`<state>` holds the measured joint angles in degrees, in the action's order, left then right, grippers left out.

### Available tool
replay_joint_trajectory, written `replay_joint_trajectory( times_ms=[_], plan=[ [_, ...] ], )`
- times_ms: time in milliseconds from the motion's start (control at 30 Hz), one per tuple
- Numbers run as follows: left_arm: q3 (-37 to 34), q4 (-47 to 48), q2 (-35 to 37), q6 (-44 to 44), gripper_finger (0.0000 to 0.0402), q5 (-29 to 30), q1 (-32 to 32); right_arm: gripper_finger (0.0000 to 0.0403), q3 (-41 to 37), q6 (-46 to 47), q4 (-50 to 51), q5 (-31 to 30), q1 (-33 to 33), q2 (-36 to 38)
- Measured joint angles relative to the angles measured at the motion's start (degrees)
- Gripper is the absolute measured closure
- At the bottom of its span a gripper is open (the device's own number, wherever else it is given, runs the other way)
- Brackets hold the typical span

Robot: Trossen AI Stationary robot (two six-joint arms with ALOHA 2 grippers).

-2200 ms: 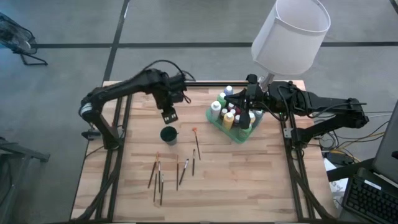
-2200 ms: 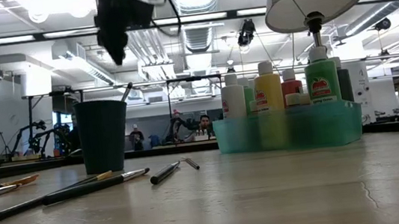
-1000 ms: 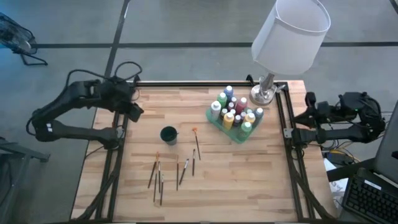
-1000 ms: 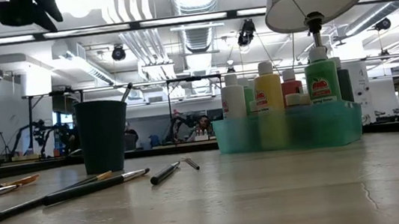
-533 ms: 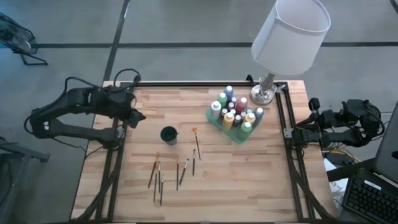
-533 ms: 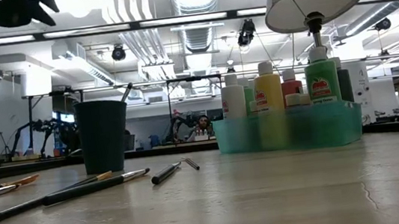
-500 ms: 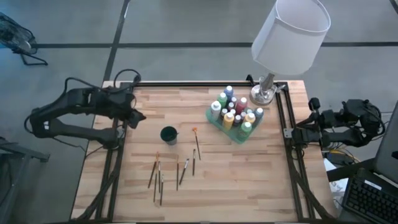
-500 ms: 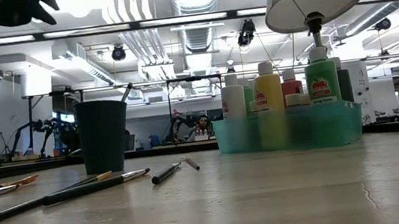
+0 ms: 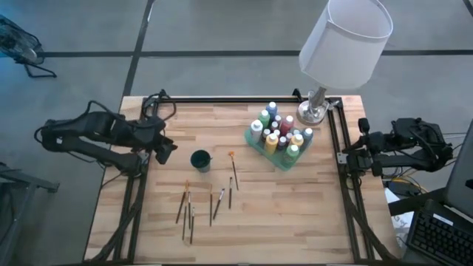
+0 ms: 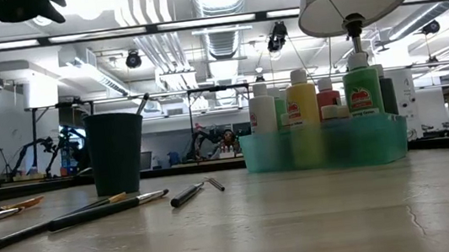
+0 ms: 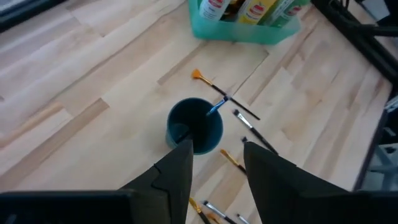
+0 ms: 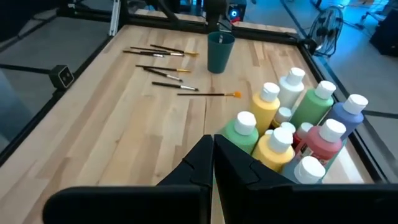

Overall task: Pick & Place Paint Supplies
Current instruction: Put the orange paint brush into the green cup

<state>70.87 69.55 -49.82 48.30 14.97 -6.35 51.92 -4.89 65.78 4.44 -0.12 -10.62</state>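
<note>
From above, the paint bottles (image 9: 278, 134) are being kept upright and packed together in a translucent green tray (image 9: 259, 150) on the wooden table (image 9: 295, 214), just in front of a white lamp (image 9: 344, 41). A dark green cup (image 9: 199, 159) is standing well left of the tray, and the brushes (image 9: 211, 203) are lying scattered on the boards between the cup and the near edge. The left gripper (image 9: 167, 150) is being held at the table's left edge, near the cup; the right gripper (image 9: 363, 144) is being held at the right edge, over the frame rail.

At table height, the cup (image 10: 116, 153) with a brush handle in it is being shown left of the tray (image 10: 326, 146), brushes (image 10: 107, 209) lying in front, some between them.

In the left wrist view, the fingers (image 11: 180, 165) are standing partly apart, nothing held, with the cup (image 11: 194, 126) beyond them and an orange-tipped brush (image 11: 225, 102) between cup and tray.

In the right wrist view, the fingers (image 12: 236, 165) are pressed together, nothing held, with the bottles (image 12: 292, 134) just ahead.
</note>
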Motion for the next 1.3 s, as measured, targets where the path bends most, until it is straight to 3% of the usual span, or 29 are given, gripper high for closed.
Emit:
replay_joint_trajectory(
  times_ms=[233,400,733,1067,1300],
  plan=[
    [-0.23,1.15,-1.02,1.43,0.0253,2.26,-5.38,0.0394,0.00,0.14,0.02,0.03,0.00,-2.13],
    [-3.70,1.99,-1.05,11.80,0.0253,5.41,-10.91,0.0394,0.02,-0.03,-0.02,-0.05,0.00,-2.77],
    [-14.58,-1.06,-5.83,28.43,0.0253,5.50,-21.14,0.0394,0.02,0.48,0.00,0.03,0.00,-2.96],
    [-20.67,-2.63,-8.92,35.23,0.0252,5.41,-21.94,0.0394,0.02,0.10,0.00,-0.01,0.00,-2.94],
    [-24.45,-9.48,-9.09,37.60,0.0249,5.72,-21.86,0.0394,0.02,0.29,0.00,0.00,0.00,-2.94]
  ],
)
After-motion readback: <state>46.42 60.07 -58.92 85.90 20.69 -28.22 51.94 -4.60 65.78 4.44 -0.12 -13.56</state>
